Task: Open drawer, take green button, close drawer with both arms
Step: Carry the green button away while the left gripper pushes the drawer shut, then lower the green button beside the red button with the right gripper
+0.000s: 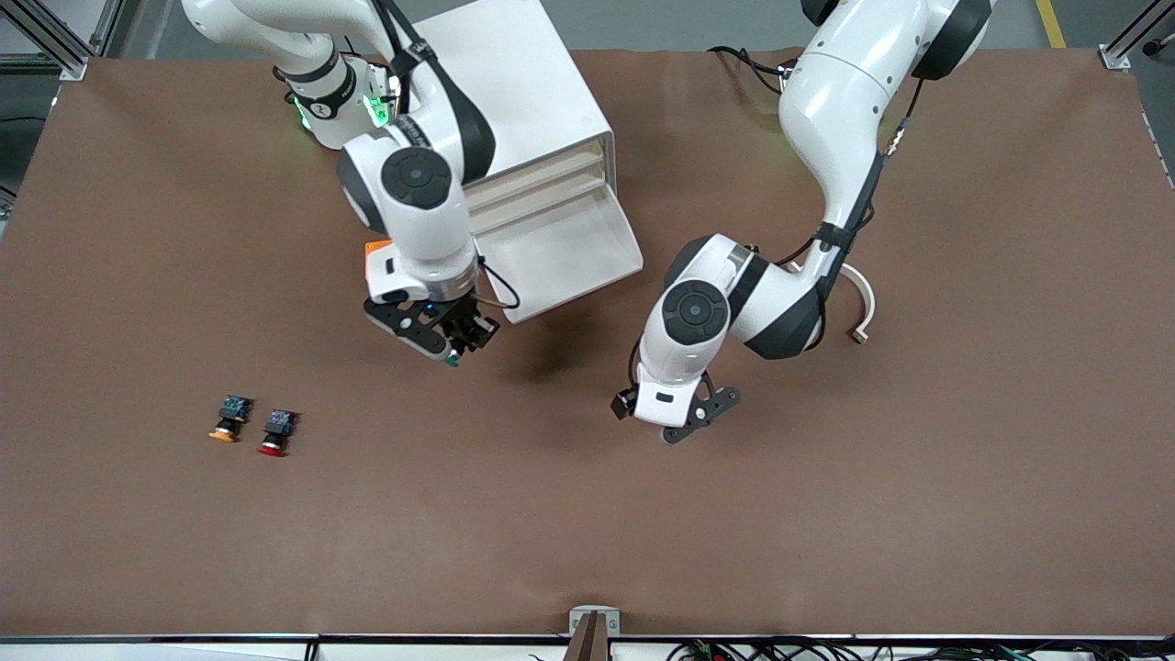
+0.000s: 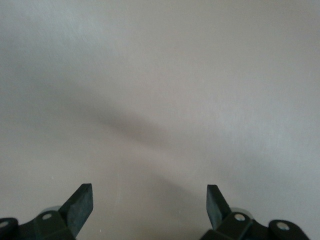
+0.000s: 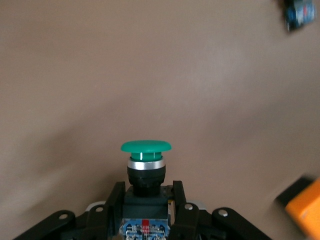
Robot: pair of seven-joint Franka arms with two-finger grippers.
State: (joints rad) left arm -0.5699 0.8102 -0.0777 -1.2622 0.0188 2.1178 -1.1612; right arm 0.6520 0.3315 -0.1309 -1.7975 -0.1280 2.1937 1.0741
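Observation:
The white cabinet (image 1: 523, 92) stands toward the right arm's end of the table. Its drawer (image 1: 562, 246) is pulled out and shows an empty tray. My right gripper (image 1: 464, 341) hangs over the table just past the drawer's front corner, shut on the green-capped button (image 1: 452, 361). In the right wrist view the fingers (image 3: 114, 200) clamp the button's black body (image 3: 145, 172), cap pointing away, blue block at the back. My left gripper (image 1: 698, 418) is open and empty over bare table; the left wrist view shows its fingertips (image 2: 80, 200) wide apart.
A red-capped button (image 1: 275, 431) and an orange-yellow-capped button (image 1: 228, 418) lie side by side on the brown mat, nearer the front camera than the cabinet. One of them shows at the right wrist view's edge (image 3: 300, 14). A beige curved piece (image 1: 861, 308) lies beside the left arm.

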